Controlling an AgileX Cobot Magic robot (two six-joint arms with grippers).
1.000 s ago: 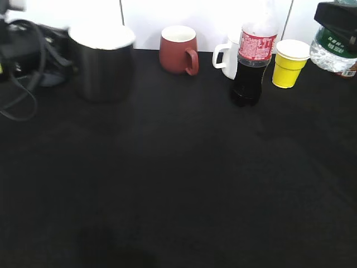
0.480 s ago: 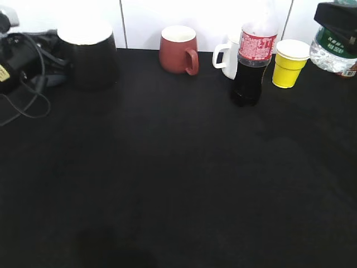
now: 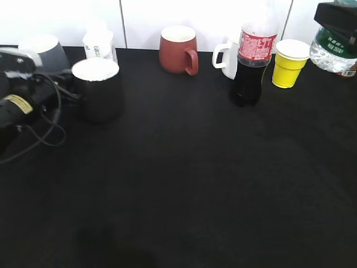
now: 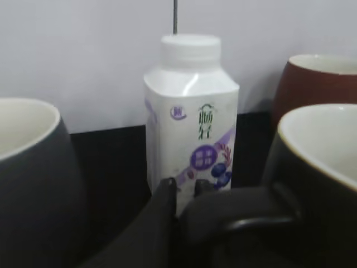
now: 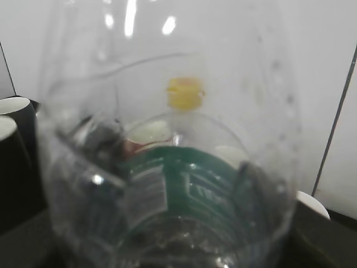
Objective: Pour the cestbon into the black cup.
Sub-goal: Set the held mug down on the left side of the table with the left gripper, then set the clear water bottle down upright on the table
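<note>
Left gripper point(image 3: 75, 89) is clamped on the handle of the black cup point(image 3: 97, 89), which sits at the left of the black table point(image 3: 184, 184), in front of the grey mug point(image 3: 42, 47) and a small white carton point(image 4: 191, 117). Right gripper point(image 3: 337, 22) grips the cestbon point(image 3: 332, 50), raised at the far right edge — well apart from the cup. To do the step well: bring the bottle mouth over the cup's rim before tilting, tip slowly, keep the cup steady. Cap state — cannot tell.
</note>
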